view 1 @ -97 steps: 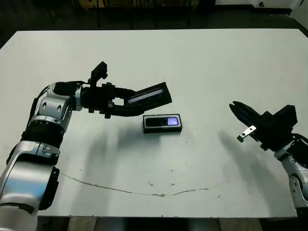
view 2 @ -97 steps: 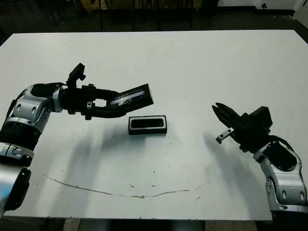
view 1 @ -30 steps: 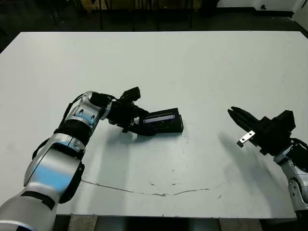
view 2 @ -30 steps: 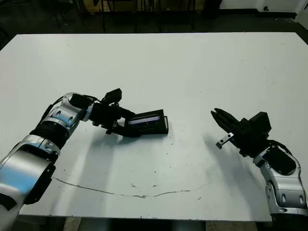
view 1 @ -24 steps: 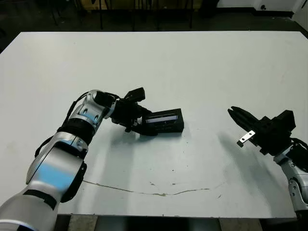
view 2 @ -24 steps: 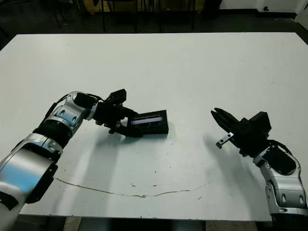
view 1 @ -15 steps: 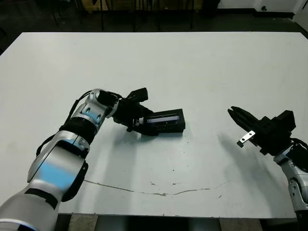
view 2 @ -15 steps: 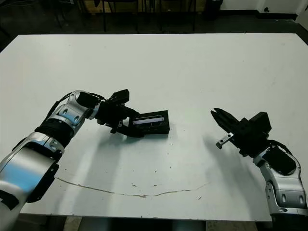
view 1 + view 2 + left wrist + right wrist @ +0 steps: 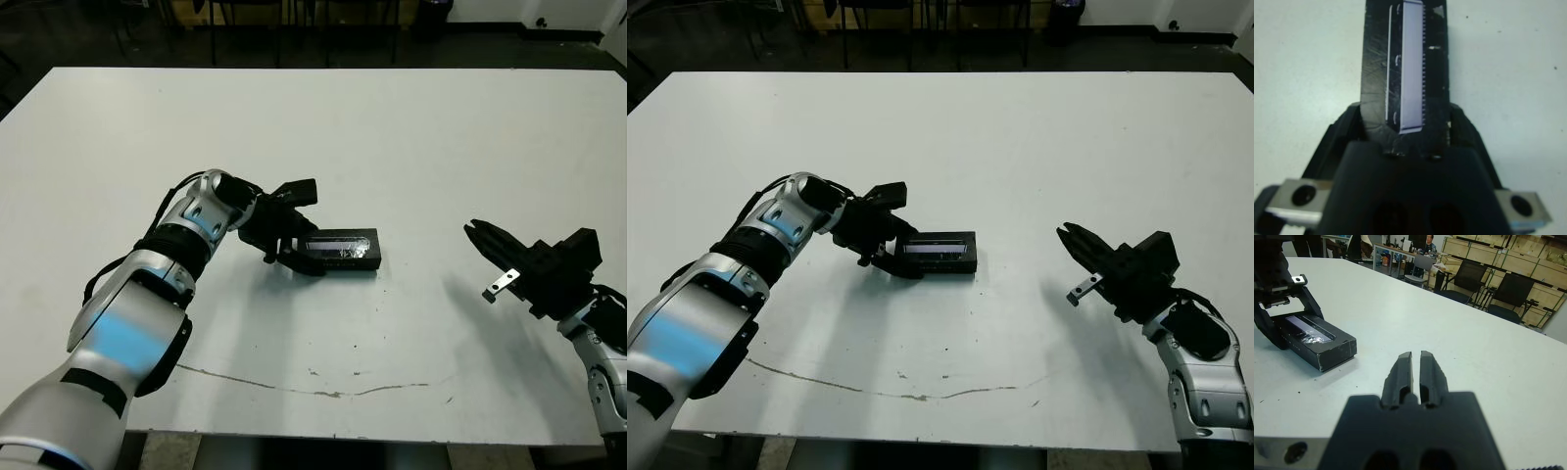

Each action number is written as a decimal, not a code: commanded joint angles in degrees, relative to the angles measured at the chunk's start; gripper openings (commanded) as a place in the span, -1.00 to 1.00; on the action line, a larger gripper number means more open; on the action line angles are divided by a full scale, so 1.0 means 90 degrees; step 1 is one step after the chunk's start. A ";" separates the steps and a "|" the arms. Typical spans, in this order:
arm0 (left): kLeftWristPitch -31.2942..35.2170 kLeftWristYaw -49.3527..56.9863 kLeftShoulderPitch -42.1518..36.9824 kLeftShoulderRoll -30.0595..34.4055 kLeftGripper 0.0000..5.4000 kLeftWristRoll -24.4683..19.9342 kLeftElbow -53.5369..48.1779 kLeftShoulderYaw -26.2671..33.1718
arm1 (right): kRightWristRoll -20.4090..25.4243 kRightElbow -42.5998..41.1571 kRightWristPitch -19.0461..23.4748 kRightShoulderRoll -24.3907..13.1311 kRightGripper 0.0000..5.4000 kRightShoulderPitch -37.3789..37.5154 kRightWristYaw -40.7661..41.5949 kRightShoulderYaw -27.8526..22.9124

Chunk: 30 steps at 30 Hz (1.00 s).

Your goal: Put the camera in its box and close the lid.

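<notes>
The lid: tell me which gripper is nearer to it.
Left. The left gripper is at the lid, its fingers around the lid's near end. The right gripper hangs well off to the lid's right, apart from it.

The white worktop [image 9: 411, 137] fills most of the head views, its surface matte and lightly scuffed. A thin dark crack or scratch line [image 9: 323, 390] wanders across it near the front edge. Beyond the far edge the floor is dark, with chair legs just visible. The right wrist view shows black office chairs [image 9: 1511, 294] standing in front of stacked pale wooden crates [image 9: 1528, 269], and a person [image 9: 1428, 241] sits far back, too small to make out.
</notes>
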 commanded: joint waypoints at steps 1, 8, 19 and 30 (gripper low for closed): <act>0.0267 -0.0233 0.0365 -0.0175 0.02 0.0493 0.0241 -0.0444 | -0.0101 -0.0041 0.0109 -0.0025 -1.00 0.0122 -0.0056 0.0039; 0.0269 -0.0360 0.0416 0.0017 0.02 0.0490 0.0228 -0.0463 | 0.0006 0.0221 -0.0089 0.0037 -1.00 0.0056 0.0131 0.0030; -0.0627 0.0186 0.0791 0.0620 0.56 0.0631 -0.0119 -0.0508 | -0.0027 0.0079 -0.0033 0.0016 -1.00 0.0125 0.0022 0.0054; -0.1900 0.0223 0.1926 0.1844 1.00 0.0074 -0.0616 0.0117 | -0.0174 -0.0263 0.0148 0.0008 -1.00 0.0202 -0.0174 0.0128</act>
